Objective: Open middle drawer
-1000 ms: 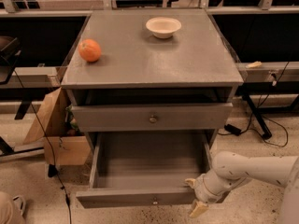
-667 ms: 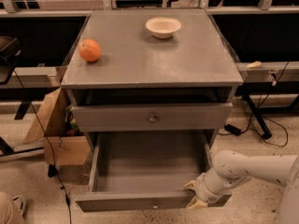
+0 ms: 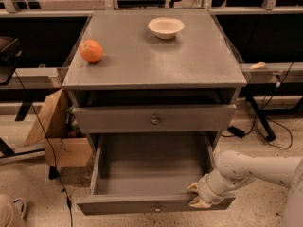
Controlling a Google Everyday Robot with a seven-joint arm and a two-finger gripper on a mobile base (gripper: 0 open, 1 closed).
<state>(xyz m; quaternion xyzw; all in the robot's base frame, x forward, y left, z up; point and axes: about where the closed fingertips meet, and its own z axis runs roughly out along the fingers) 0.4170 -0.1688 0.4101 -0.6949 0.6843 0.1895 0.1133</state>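
Observation:
The middle drawer (image 3: 151, 171) is pulled far out of the grey cabinet, and its inside is bare. Its flat front (image 3: 118, 205) faces me at the bottom, with a small round knob at centre. My gripper (image 3: 195, 196) is at the right end of that front. One cream finger sits inside the drawer and the other outside, so the jaws are clamped on the front's top edge. My white arm (image 3: 255, 169) reaches in from the right. The drawer above (image 3: 155, 119) is closed. Any drawer below is hidden.
An orange (image 3: 91, 50) and a white bowl (image 3: 165, 27) sit on the cabinet top (image 3: 156, 60). A cardboard box (image 3: 59, 136) stands at the cabinet's left. Cables and a stand leg (image 3: 258, 119) lie on the floor at the right.
The drawer has come a little further out toward me. The gripper's two fingers have drawn closer together on its front edge.

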